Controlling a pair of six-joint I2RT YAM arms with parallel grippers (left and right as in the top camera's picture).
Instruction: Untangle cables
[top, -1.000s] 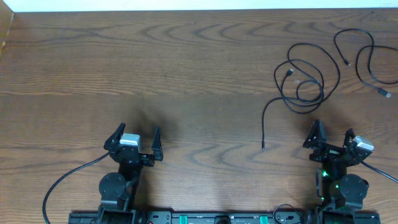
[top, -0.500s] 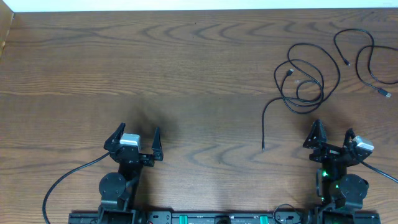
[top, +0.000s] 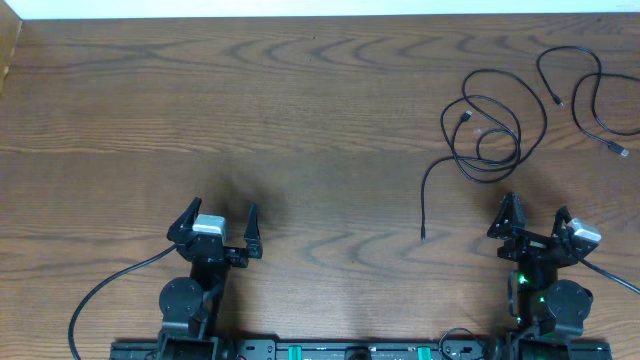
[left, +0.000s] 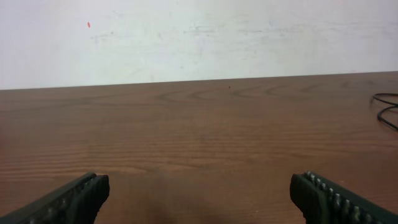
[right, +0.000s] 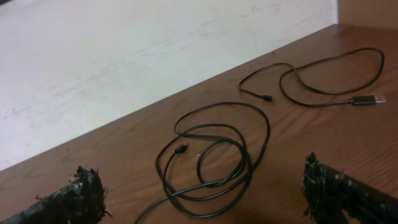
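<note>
Facing the cables (right: 217, 104), right gripper (top: 536, 206) gapes empty; left gripper (top: 223, 206), likewise, sees mostly table (left: 199, 137).

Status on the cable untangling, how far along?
Done: the looped cable lies apart from the second cable near the table's right edge. In hand: nothing; the left gripper and right gripper sit open and empty at the front. Left: the looped cable crosses itself several times, so it probably needs straightening.

We see soft, even light on the table (top: 300, 100); a faint shadow lies just beyond the left gripper (top: 223, 208). Our wrist views are sharp, the wall (left: 199, 37) bright.
</note>
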